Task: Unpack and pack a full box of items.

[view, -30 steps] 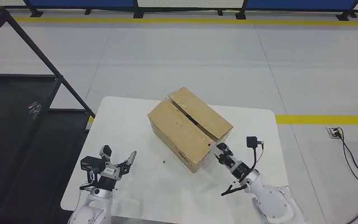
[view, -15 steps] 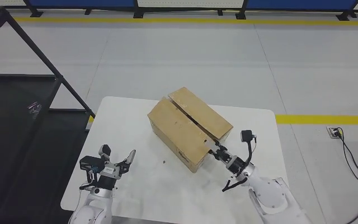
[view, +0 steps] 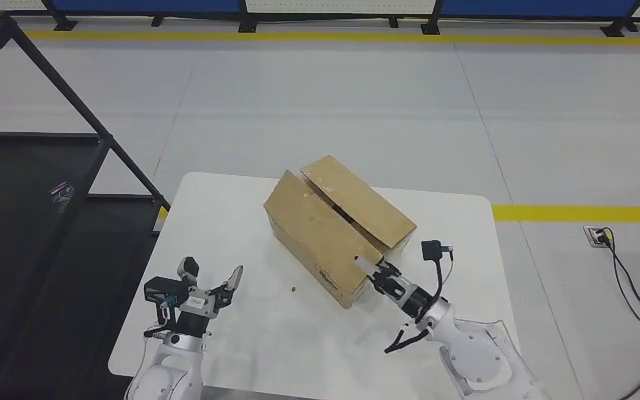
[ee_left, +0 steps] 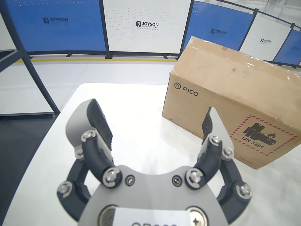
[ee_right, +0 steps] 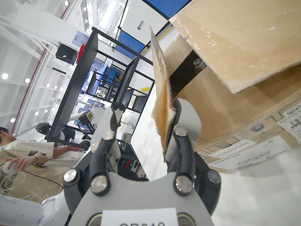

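Shifted leftward and in toward the box (view: 335, 225) over the last second: right gripper (view: 385, 281), still close at the near corner. Jaws open, with the corner of a slightly lifted cardboard flap (ee_right: 162, 90) standing between the fingers (ee_right: 185, 118), touching one and apart from the other. Left gripper (ee_left: 151, 109) much where it was, low over the near left part of the white table (view: 250, 335), jaws spread wide around nothing, well apart from the box. Small dark speck (view: 292, 290) on the tabletop between left gripper and box. Box sitting skewed near the middle of the table, long side angled toward the left arm, with a red-bordered label (ee_left: 264, 135) on that face and white stickers (ee_right: 235, 158) on the end face by the right gripper. Beyond the table, pale floor with a yellow line (view: 565, 212), a black metal rack (view: 90, 150) off to the left, and blue and white fence panels (ee_left: 141, 24) at the back
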### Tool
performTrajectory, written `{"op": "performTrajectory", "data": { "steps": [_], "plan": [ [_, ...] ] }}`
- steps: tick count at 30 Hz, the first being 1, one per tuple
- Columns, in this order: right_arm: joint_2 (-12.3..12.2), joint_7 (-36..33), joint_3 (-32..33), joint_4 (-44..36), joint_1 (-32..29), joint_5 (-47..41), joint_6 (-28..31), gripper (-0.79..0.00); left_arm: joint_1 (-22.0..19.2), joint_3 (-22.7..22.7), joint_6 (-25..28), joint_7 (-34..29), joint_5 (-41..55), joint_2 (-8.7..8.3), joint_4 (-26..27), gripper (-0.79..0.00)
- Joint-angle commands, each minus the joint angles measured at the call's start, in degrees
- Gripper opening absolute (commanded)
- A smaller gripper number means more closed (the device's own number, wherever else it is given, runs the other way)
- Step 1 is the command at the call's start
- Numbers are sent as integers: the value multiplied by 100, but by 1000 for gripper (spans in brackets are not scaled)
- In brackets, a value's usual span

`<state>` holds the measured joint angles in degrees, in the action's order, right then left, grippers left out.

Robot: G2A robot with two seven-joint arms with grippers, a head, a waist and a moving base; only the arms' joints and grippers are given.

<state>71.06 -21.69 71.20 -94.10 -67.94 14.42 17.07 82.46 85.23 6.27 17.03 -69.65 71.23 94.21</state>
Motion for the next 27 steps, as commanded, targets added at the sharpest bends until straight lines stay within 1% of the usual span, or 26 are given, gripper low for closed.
{"op": "performTrajectory", "data": {
  "steps": [1, 4, 8, 14, 22, 27],
  "plan": [
    [-2, 27, -5, -28, -23, 105, -54, -785, -18, 11, -20, 10, 44, 6, -4, 0],
    [-2, 37, -8, -30, -29, 133, -55, -785, -36, 36, -26, 21, 77, 10, -3, 0],
    [-8, -28, 17, -22, -11, 98, 22, -785, -83, 85, -159, 33, 219, 27, -39, 0],
    [-48, -326, 150, -41, -73, -100, 391, -785, -133, 135, -189, 33, 248, 35, -103, 0],
    [-138, -934, 434, -16, -205, -470, 897, -785, -210, 136, -221, -13, 249, 50, -175, 0],
    [-189, -1139, 565, -25, -285, -481, 1108, -785, -268, 144, -255, -41, 255, 59, -270, 0]
  ]
}}
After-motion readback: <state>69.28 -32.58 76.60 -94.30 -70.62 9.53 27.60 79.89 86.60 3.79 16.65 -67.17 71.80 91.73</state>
